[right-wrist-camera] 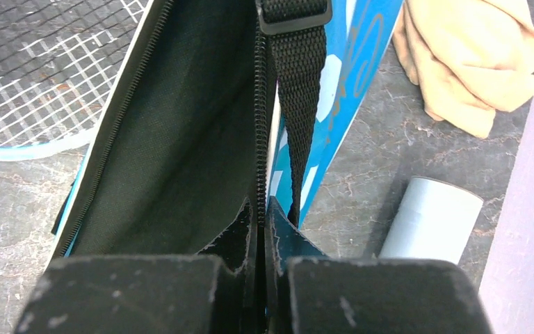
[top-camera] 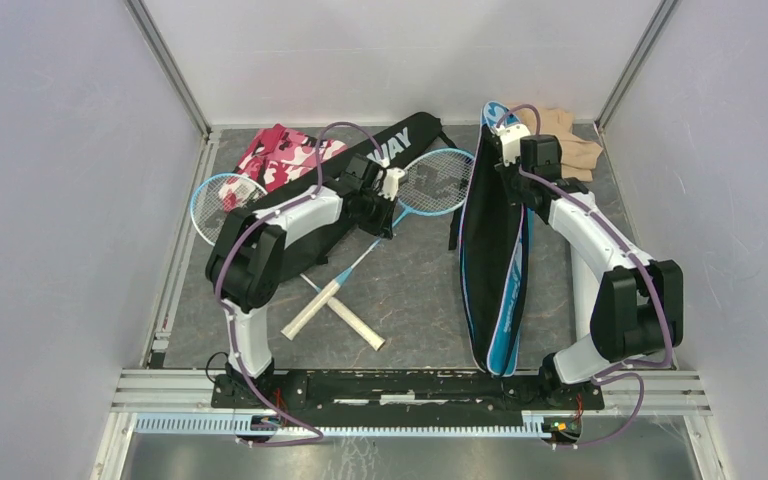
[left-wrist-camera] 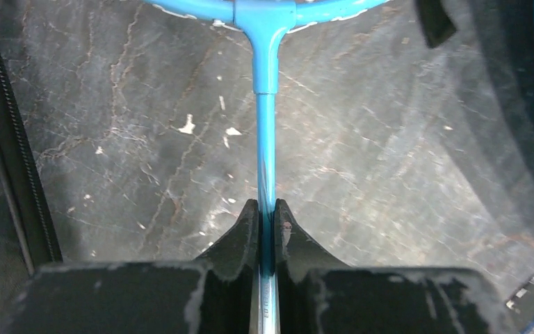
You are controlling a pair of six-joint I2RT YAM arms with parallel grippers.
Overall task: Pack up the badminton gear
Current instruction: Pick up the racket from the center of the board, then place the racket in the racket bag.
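Observation:
My left gripper point(top-camera: 380, 218) point(left-wrist-camera: 266, 205) is shut on the thin blue shaft of a racket point(left-wrist-camera: 265, 139), just below its head point(top-camera: 438, 180). A second racket point(top-camera: 222, 200) lies at the left, partly under the left arm; the two white handles cross at the table's front point(top-camera: 330, 310). The blue cover point(top-camera: 495, 260) stands on its edge with its black inside showing point(right-wrist-camera: 181, 139). My right gripper point(top-camera: 498, 135) point(right-wrist-camera: 261, 205) is shut on its zipper edge near the far end. The black cover point(top-camera: 405, 148) lies at the back. A white tube point(right-wrist-camera: 431, 219) lies right of the blue cover.
A pink camouflage cloth point(top-camera: 285, 155) lies at the back left and a beige cloth point(top-camera: 565, 140) point(right-wrist-camera: 473, 62) at the back right. The blue cover's black strap point(right-wrist-camera: 299, 104) hangs by the right fingers. Walls close the table on three sides.

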